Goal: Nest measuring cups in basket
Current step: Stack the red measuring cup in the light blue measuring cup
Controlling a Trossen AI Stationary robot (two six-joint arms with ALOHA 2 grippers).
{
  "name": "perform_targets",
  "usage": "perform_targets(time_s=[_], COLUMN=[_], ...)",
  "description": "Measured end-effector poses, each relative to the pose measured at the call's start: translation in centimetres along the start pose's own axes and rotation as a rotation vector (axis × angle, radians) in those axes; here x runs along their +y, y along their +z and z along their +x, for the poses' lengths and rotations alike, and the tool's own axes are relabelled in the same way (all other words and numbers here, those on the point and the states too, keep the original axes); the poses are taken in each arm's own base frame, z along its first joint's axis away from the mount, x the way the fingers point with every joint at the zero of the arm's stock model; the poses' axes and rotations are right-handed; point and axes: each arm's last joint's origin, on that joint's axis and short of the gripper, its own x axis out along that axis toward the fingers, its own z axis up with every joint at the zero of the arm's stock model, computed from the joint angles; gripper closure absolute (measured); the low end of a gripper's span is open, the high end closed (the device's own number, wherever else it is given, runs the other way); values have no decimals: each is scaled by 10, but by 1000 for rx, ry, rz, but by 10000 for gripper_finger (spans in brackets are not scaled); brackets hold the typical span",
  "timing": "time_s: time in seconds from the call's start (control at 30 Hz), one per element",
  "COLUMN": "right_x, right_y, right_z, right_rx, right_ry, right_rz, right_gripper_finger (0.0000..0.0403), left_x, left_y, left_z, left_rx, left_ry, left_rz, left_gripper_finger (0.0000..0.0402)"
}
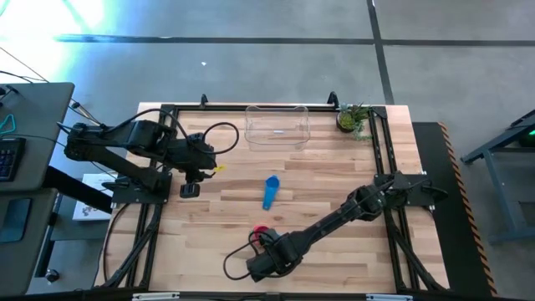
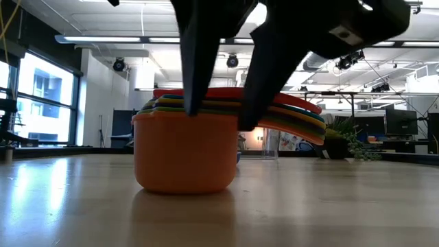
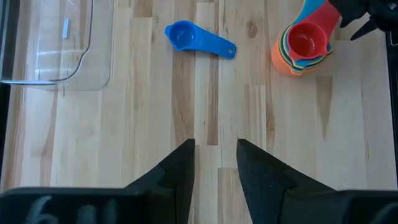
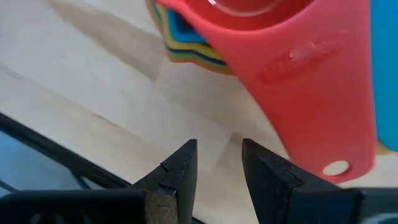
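At the table's near edge, the right gripper (image 1: 261,251) is beside the nested stack of measuring cups (image 3: 303,45), fingers narrowly parted with nothing between them. A blue cup (image 1: 270,191) lies mid-table; the clear basket (image 1: 277,125) sits at the far edge, beside a plant (image 1: 353,119). The left gripper (image 3: 215,163) hovers slightly parted, holding nothing.

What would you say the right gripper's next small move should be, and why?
Probably move over to the stack of nested cups and get the fingers around it. The right gripper is open, its fingers down at the stack's rim. The basket holds no cups, and one blue cup lies loose mid-table. The left gripper waits open near the table's left side.
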Motion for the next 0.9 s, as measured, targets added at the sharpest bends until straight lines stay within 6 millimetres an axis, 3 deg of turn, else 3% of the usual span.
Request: perform_targets(time_s=[0.9], right_x=[-8], right_y=[8], right_z=[-2], right_rx=[-46], right_ry=[-90], right_rz=[46], right_gripper_finger=[284], left_x=[0], left_y=[0], left_z=[0], left_rx=[0], left_ry=[0], left_rz=[16], left_gripper_finger=[291])
